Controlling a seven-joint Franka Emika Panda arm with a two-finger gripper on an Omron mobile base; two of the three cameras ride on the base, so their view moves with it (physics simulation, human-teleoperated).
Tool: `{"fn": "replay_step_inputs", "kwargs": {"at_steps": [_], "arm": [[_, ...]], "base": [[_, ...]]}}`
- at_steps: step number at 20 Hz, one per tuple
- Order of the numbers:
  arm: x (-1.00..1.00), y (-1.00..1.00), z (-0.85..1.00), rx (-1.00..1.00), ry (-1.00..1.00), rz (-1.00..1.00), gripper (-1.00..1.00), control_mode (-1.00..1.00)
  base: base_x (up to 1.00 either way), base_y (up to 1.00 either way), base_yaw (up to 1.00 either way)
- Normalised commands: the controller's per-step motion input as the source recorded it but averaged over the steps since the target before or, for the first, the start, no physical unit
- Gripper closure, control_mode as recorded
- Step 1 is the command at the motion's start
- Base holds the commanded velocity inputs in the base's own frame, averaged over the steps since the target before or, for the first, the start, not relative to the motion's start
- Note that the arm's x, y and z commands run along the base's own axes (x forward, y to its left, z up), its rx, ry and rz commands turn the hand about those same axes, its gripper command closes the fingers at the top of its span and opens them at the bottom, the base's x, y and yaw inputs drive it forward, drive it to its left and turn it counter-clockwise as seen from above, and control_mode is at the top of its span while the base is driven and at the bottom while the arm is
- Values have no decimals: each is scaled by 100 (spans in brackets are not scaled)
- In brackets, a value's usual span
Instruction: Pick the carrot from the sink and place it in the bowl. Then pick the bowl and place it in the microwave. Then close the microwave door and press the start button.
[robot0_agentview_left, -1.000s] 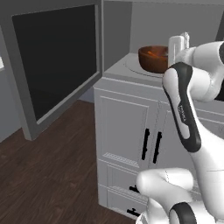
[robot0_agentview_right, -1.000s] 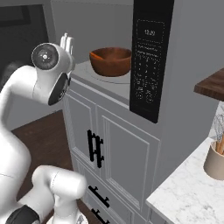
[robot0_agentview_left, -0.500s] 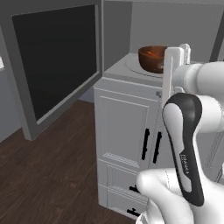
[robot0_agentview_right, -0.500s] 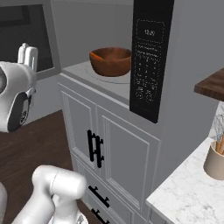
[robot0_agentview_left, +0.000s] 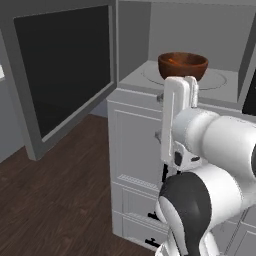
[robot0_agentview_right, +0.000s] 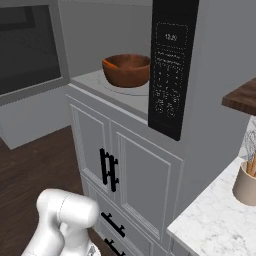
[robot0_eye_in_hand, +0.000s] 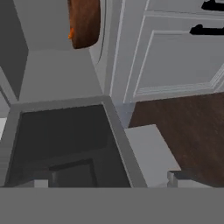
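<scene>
On your far left in the left base view stands the microwave door (robot0_agentview_left: 62, 75), swung wide open, its grey frame around a near-black glass window. To its right you have the microwave (robot0_agentview_left: 150, 82) cavity, light grey, with the round turntable plate (robot0_agentview_left: 217, 80) on its floor. The bowl (robot0_agentview_left: 183, 65), glossy reddish-brown wood, sits on that plate inside the cavity. In the right base view you can see the carrot (robot0_agentview_right: 111, 64), a thin orange stick, lying in the bowl against its left inner wall. Right of the bowl there runs the black control strip (robot0_agentview_right: 170, 70), upright, with faint keypad markings. Below the microwave are grey panelled cabinet doors (robot0_agentview_right: 115, 165) with black handles (robot0_agentview_right: 108, 170). Further right is a white marble counter (robot0_agentview_right: 220, 220) bearing a beige utensil holder (robot0_agentview_right: 246, 184).

The gripper (robot0_agentview_left: 180, 87) stands upright in front of the cavity, just below and before the bowl; its jaws are spread wide and hold nothing.
</scene>
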Motion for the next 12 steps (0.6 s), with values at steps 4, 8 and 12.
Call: {"fn": "replay_step_inputs", "kwargs": {"at_steps": [4,8,12], "arm": [[-54,100,2,-21,-14,-1,-100,-100],[-34,100,0,-10,-36,-10,-100,-100],[2,100,-11,-1,-31,-18,-100,-100]], "base": [[0,0,0],[0,0,0],[0,0,0]]}}
